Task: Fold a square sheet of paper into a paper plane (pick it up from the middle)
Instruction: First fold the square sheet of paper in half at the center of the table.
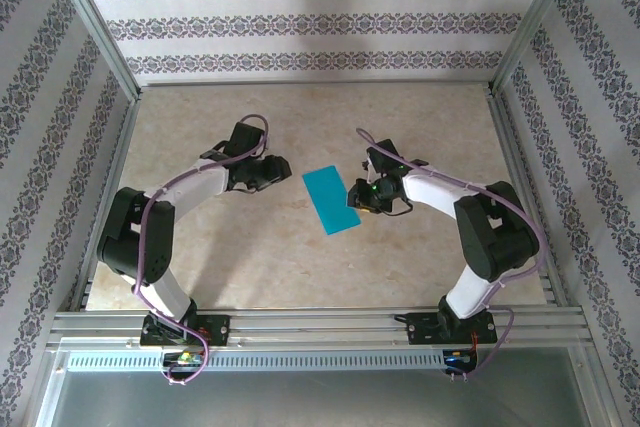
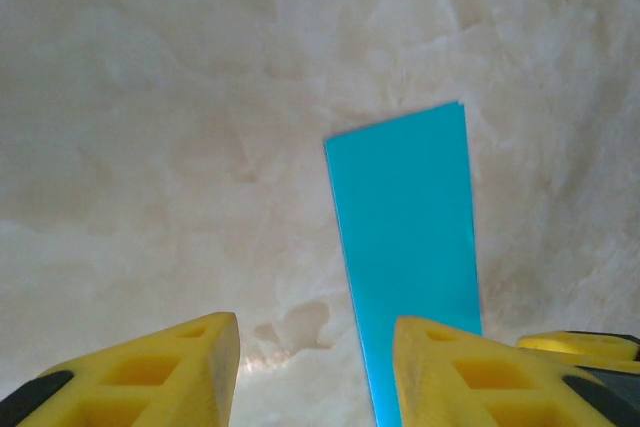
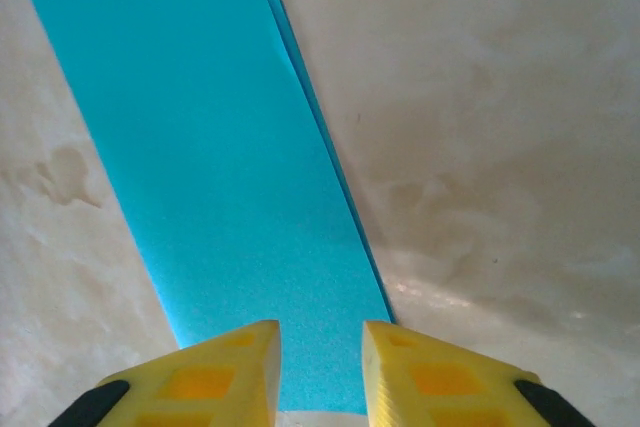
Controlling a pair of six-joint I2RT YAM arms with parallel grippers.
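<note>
The paper (image 1: 330,200), folded into a long teal rectangle, lies flat mid-worktop (image 1: 250,257) between my two arms. My left pincer (image 2: 315,332) stands apart, with nothing between its fingers. My right pincer (image 3: 320,332) is narrowly apart over the paper's near end, clamping nothing.

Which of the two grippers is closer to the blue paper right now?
The right gripper: its fingertips hang over an end of the blue paper; the left gripper stands off beside it.
</note>
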